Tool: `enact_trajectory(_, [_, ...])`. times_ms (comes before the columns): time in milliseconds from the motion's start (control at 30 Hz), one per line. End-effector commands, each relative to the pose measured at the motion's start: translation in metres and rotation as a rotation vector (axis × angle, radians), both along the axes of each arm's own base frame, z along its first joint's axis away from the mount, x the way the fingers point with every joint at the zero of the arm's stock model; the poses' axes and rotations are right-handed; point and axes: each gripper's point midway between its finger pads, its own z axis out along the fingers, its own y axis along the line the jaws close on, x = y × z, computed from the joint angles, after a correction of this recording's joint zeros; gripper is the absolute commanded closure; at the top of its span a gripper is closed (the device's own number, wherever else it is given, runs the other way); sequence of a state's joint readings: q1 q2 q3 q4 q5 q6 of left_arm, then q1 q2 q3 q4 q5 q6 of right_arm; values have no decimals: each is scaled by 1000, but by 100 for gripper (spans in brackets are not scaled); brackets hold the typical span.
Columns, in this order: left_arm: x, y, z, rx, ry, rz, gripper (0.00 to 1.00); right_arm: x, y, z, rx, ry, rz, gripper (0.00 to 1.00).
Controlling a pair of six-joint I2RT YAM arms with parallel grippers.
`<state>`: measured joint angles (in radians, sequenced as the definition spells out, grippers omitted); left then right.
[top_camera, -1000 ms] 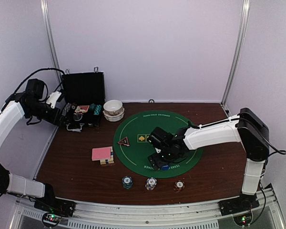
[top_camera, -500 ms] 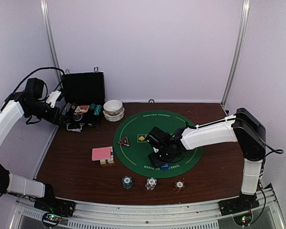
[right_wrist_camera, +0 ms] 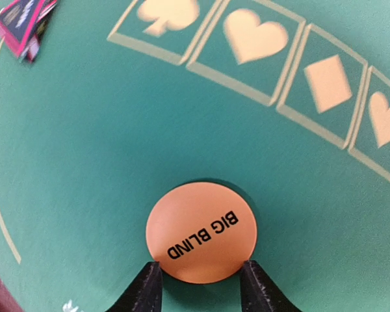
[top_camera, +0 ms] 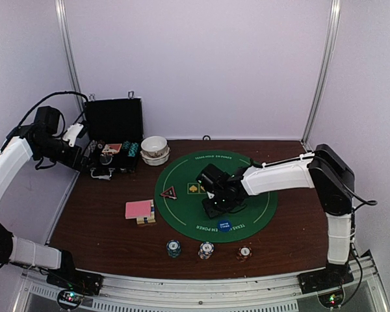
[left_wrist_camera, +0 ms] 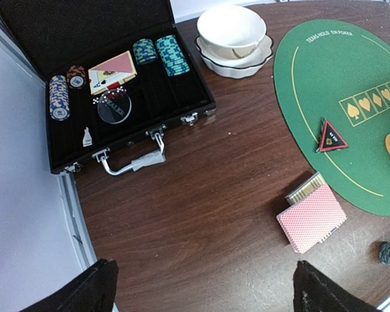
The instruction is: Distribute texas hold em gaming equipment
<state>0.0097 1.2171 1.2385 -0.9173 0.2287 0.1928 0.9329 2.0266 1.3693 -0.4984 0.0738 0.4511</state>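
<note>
**While the left pincer [left_wrist_camera: 205, 286] hangs wide, the right pincer [right_wrist_camera: 200, 273] has the orange button [right_wrist_camera: 201, 232]**

Since we're going left to right, I'll start at the far left. The left pincer is spread as wide as it gets, with nothing between its fingers. It hovers up by the back-left corner of the bench [top_camera: 97, 221], near the black case [top_camera: 114, 140]. The case is open with its lid up. In the left wrist view it holds rows of chips [left_wrist_camera: 59, 97], a few cards and a clear round disc.

Just right of the case are the white bowls [top_camera: 155, 151], one nested in the other. Closer to the front, the pink-backed deck [top_camera: 140, 209] lies on bare wood just off the left rim of the green mat [top_camera: 182, 214]. The red triangle marker [top_camera: 169, 192] lies on the mat's left side.

The right arm reaches in to mid-mat, just below the printed suit boxes. Its pincer is pinching the orange button, a fingertip against each side. The button lies flat on the felt with "BIG BLIND" readable on top.

The blue button [top_camera: 225, 225] sits alone near the mat's front rim, apart from the pincer. In front of the mat, three small chip stacks stand in a row on the wood: the teal stack [top_camera: 174, 247], the white stack [top_camera: 206, 249] and the brown stack [top_camera: 244, 252].
</note>
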Motion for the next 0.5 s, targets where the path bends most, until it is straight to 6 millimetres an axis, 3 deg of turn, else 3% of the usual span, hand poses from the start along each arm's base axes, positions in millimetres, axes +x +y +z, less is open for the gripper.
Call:
enact_trajectory(0, [1,-2,21,-19,-52,-7,2,41,-22,-4,-54,-49,-74,60])
enact_trajectory(467, [-1,-4,16,-27,-42,-18,2,161,-33,-1,-39,-98,-189,66])
